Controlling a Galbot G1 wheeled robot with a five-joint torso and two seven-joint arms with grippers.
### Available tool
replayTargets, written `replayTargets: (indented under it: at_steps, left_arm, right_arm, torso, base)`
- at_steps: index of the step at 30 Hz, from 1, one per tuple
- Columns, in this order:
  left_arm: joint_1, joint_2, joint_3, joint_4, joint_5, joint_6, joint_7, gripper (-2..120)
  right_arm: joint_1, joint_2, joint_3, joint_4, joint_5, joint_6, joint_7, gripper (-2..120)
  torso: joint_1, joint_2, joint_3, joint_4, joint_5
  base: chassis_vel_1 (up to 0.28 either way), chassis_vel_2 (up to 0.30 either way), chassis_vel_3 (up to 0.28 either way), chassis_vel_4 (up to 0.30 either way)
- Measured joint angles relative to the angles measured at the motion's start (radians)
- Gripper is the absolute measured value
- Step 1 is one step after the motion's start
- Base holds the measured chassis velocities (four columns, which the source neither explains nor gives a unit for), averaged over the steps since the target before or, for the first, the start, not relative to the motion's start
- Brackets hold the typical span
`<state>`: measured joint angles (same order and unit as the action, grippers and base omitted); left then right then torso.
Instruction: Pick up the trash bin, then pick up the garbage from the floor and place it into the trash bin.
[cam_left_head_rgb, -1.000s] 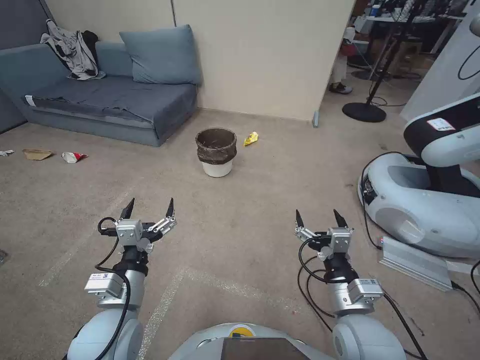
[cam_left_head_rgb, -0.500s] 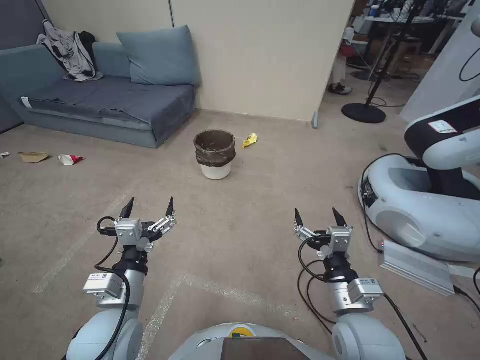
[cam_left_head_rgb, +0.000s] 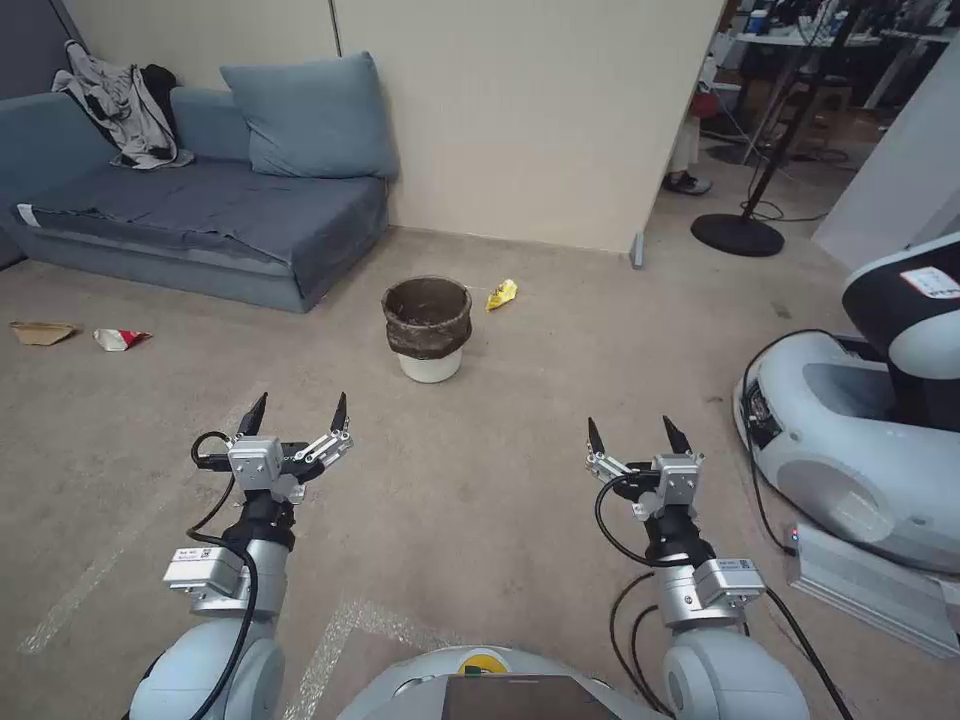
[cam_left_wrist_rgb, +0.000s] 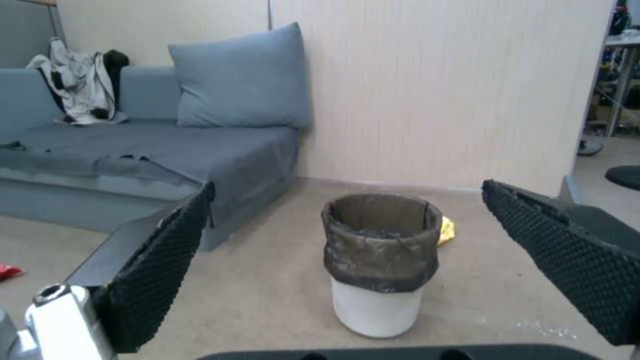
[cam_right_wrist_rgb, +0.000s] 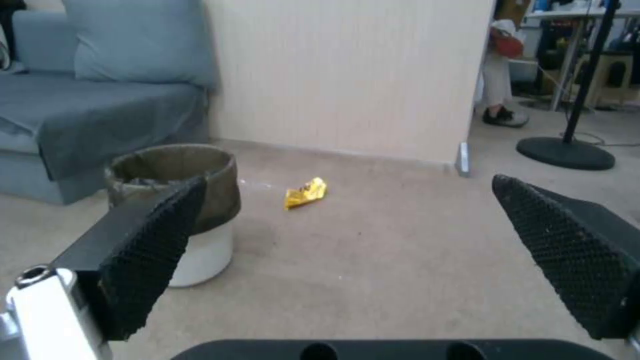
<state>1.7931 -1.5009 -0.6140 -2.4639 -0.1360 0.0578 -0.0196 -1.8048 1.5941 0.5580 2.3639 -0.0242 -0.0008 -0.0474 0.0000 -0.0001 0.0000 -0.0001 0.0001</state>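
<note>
I hold left pincer (cam_left_head_rgb: 297, 414) and right pincer (cam_left_head_rgb: 636, 437) spread, empty. Head view adds wrappers (cam_left_head_rgb: 120, 339) left; bin (cam_left_head_rgb: 427, 327) stands on carpet (cam_left_head_rgb: 520, 420) near sofa (cam_left_head_rgb: 200, 215).

The whole head view has been shifted, so the camera has been carried forward and turned slightly. The trash bin (cam_left_head_rgb: 427, 328) is now seen lower and nearer, the yellow wrapper (cam_left_head_rgb: 501, 294) just beyond it likewise. The red-and-white packet (cam_left_head_rgb: 119, 339) and brown paper bag (cam_left_head_rgb: 40, 332) (on the floor) are displaced toward the picture's left edge.
</note>
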Motion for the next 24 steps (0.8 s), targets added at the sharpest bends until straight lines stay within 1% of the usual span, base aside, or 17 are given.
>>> replayTargets:
  at_steps: [24]
  left_arm:
    - [0.003,-0.001,-0.010,-0.003,-0.010,-0.010,0.002,100]
  right_arm:
    - [-0.007,0.001,-0.003,-0.002,-0.007,0.005,-0.007,100]
  torso:
    - [0.000,0.000,0.000,0.0001,0.0000]
  base:
    - [-0.134,0.143,0.138,-0.142]
